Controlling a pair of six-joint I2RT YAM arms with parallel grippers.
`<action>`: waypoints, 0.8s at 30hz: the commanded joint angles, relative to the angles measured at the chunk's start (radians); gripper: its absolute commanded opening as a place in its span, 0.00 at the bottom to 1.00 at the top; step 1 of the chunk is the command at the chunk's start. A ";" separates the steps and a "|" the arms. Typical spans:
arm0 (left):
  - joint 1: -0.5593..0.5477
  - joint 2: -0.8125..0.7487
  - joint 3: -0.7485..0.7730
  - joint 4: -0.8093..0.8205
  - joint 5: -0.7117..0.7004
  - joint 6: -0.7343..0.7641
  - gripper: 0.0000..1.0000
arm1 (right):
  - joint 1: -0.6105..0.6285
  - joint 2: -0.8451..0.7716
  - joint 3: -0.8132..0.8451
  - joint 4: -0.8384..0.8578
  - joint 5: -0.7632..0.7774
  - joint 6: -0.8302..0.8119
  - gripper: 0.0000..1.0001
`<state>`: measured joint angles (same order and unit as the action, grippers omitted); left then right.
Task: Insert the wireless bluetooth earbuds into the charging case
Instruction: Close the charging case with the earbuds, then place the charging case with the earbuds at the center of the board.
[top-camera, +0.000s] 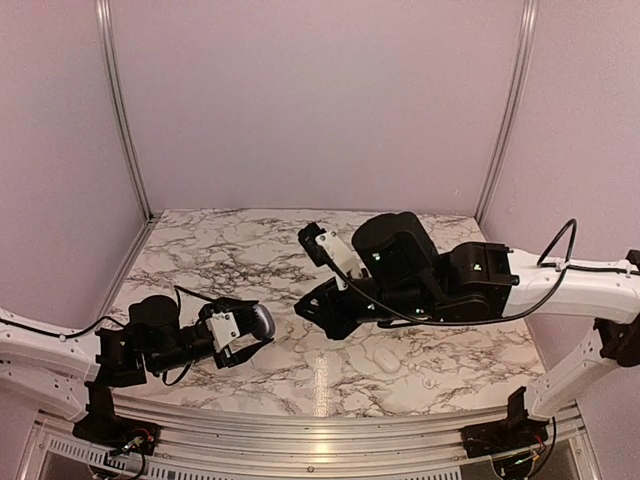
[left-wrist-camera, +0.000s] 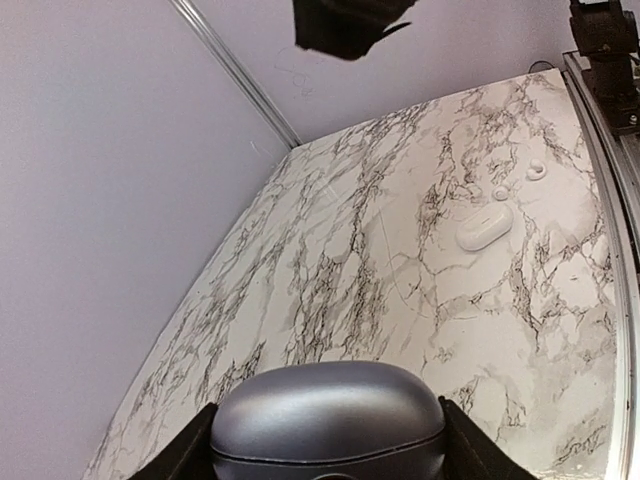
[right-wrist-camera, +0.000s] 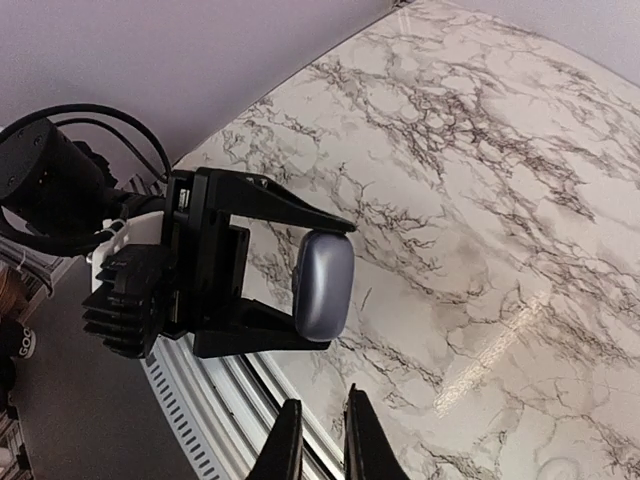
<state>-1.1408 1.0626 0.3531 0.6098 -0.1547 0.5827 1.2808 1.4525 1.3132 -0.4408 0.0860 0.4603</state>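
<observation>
The charging case is a rounded grey-lavender pebble with a thin seam round it, and its lid is down. My left gripper is shut on its two ends and holds it above the near left of the table. In the right wrist view the case sits between the left fingers. My right gripper points at it from a short way off and does not touch it. Its jaws stand a narrow gap apart with nothing between them. From above, the right gripper is just right of the case. The earbuds are on the table.
A white oval pebble-like thing lies on the marble table, with the two tiny white earbuds beside it. From above the oval is on the near side of the right arm. Lilac walls close three sides. A metal rail runs along the near edge.
</observation>
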 joint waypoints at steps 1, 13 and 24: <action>0.104 0.073 0.076 -0.063 0.004 -0.149 0.28 | -0.011 -0.061 -0.076 -0.054 0.194 0.060 0.11; 0.375 0.421 0.291 -0.188 0.083 -0.442 0.28 | -0.079 -0.140 -0.299 -0.002 0.243 0.135 0.12; 0.452 0.698 0.456 -0.349 0.209 -0.493 0.36 | -0.117 -0.183 -0.398 0.046 0.235 0.150 0.11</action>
<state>-0.7151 1.7134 0.7704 0.3244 -0.0078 0.1333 1.1759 1.3003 0.9234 -0.4408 0.3061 0.5945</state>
